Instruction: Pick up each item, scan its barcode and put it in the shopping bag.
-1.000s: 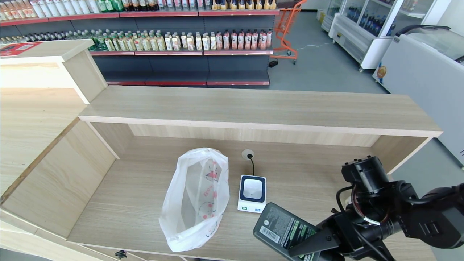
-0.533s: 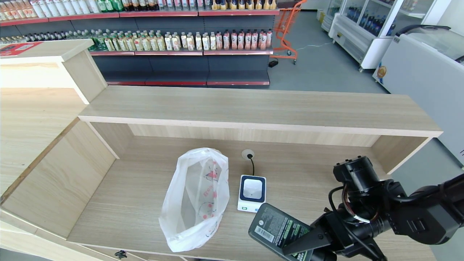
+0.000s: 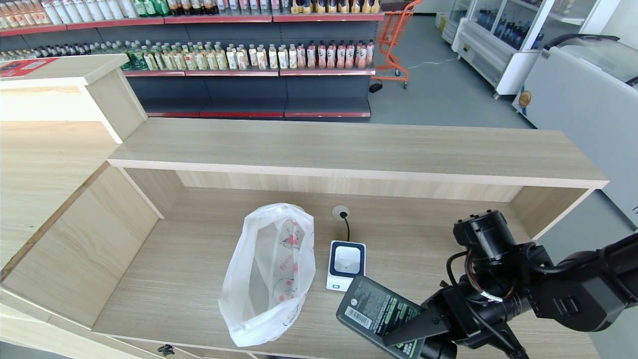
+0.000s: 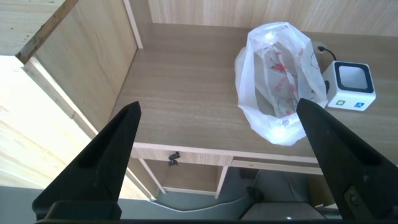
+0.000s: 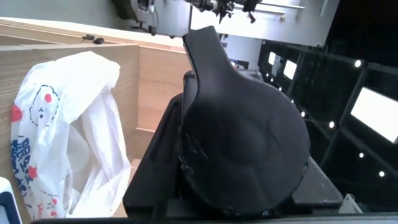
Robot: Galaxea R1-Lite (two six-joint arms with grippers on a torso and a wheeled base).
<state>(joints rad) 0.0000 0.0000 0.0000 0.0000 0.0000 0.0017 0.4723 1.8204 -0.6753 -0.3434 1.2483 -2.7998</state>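
The pale wooden surface (image 3: 174, 279) carries a white shopping bag (image 3: 271, 269), which stands open with its mouth gaping upwards; thin and limp as it is, the film will probably fold if anything pushes on it. Right of it and lifted off the wood is the dark flat pack (image 3: 376, 311). It is tilted, its barcode label turned up towards the head view, and its far corner overlaps the near edge of the small white scanner (image 3: 347, 262) just beside the bag. The pack looks stiff, smooth and fairly light, with rounded corners, so it may slide in a pinch. The broad faces are the place to hold it, well away from the label, and the label likely has to turn down to the scanner window. The right gripper (image 3: 406, 331) is clamped on the pack's near end. The left gripper (image 4: 217, 106) hangs over the surface's front edge, fingers spread wide apart and holding nothing.
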